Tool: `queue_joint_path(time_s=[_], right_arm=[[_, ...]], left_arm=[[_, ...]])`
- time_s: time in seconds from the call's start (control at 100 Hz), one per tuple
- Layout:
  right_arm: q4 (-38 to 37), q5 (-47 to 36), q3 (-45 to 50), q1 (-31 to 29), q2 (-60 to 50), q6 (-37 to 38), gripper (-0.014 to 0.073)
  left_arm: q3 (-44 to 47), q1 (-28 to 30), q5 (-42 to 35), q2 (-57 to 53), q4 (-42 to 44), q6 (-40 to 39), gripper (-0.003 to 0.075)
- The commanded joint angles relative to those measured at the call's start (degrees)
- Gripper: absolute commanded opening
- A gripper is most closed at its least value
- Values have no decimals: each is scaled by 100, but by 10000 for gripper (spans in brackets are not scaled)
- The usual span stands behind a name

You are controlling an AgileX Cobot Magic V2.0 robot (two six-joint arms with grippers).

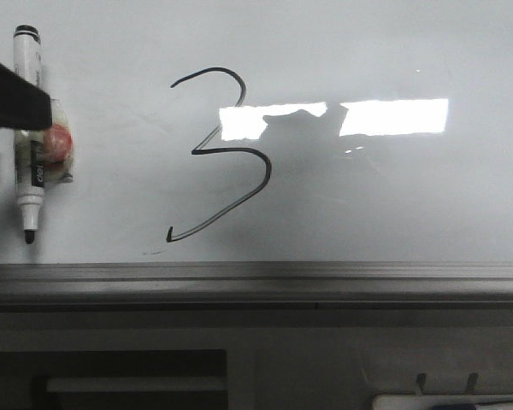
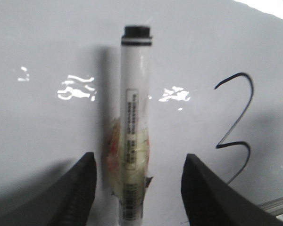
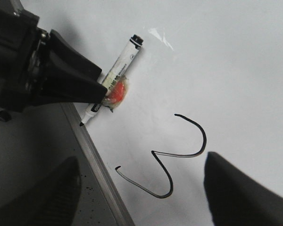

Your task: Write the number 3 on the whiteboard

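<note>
Whiteboard (image 1: 393, 188): smooth and glossy, mirroring bright ceiling light. Bottom rail (image 1: 256, 278): brushed grey metal, showing a dull sheen. Marker (image 2: 134, 132): smooth white plastic barrel wearing a printed paper label and crinkled clear tape. Left gripper (image 2: 137, 188): fingers appearing matt black plastic.

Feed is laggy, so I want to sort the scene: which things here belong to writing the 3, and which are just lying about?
Job:
- whiteboard
- number 3, drawn
- marker, tip down, left of the 3
- left gripper, fingers either side of the marker

Lying about:
- bottom rail
- white tray below the rail, contents unclear
- right gripper, open, holding nothing
</note>
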Motion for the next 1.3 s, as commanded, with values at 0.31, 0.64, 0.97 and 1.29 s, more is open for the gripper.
queue_joint_path(time_s=[0.31, 0.64, 0.97, 1.29], right_arm=[[6, -1048, 21, -56, -861, 90, -41], [6, -3324, 2236, -56, -2554, 178, -41], [82, -3330, 3967, -56, -4125, 216, -41], [431, -3410, 4417, -56, -4591, 216, -41]], left_arm=[[-147, 4, -1, -1765, 1443, -13, -21], [253, 4, 342, -3005, 2289, -13, -21], [830, 4, 647, -3819, 2477, -13, -21], [865, 4, 846, -3845, 2562, -13, -20]])
